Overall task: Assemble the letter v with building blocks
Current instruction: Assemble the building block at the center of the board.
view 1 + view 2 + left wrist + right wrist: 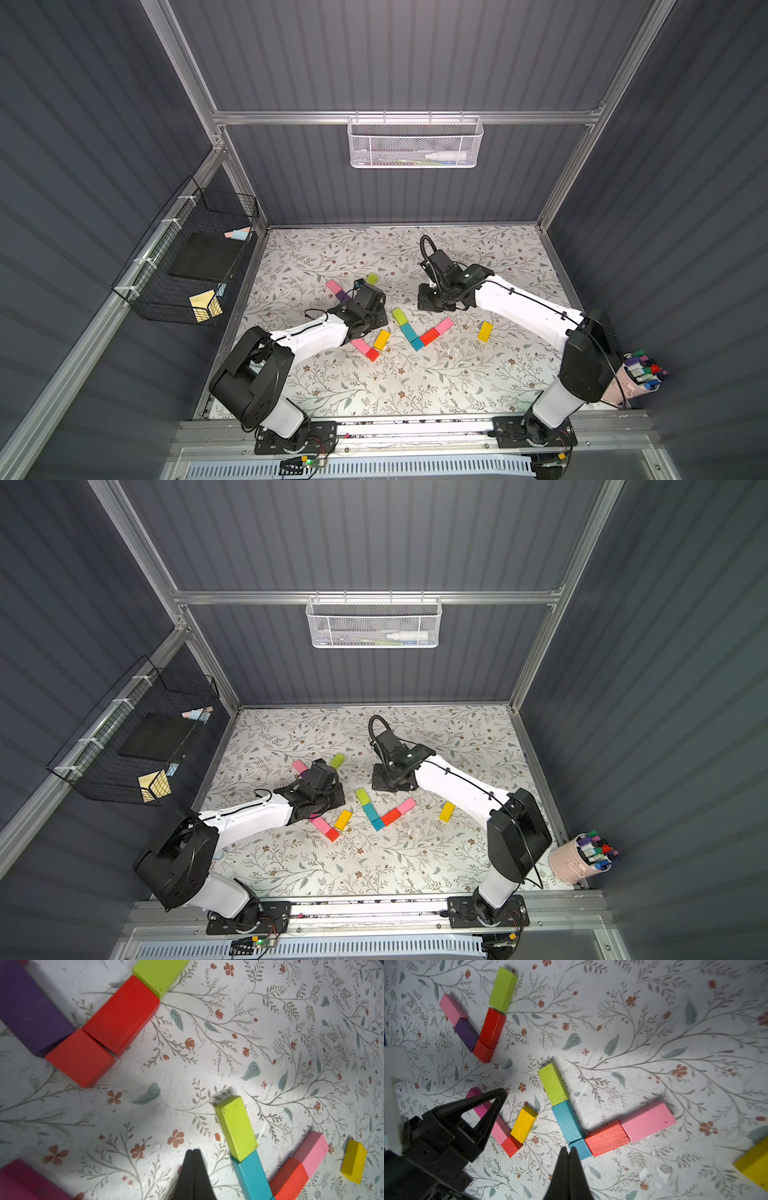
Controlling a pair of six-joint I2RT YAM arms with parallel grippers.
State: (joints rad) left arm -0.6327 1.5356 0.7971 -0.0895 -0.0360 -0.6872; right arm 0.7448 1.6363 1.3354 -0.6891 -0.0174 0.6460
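Your V lies mid-table: a lime rectangular brick (400, 316) and a teal rectangular brick (408, 332) make one stroke. A red rectangular brick (430, 336) and a pink rectangular brick (444, 325) make the other. They meet at a small teal square brick (580, 1149). A loose yellow rectangular brick (484, 331) lies apart, and other bricks cluster partly under the left arm (311, 332). The floral-printed table (478, 257) sits between dark ribbed walls, with a white mesh basket (415, 143) behind and a black wire basket (187, 257) at the side. Both arms reach low. Your left hand (193, 1150) and right hand (568, 1149) are clenched, tips pressed together.
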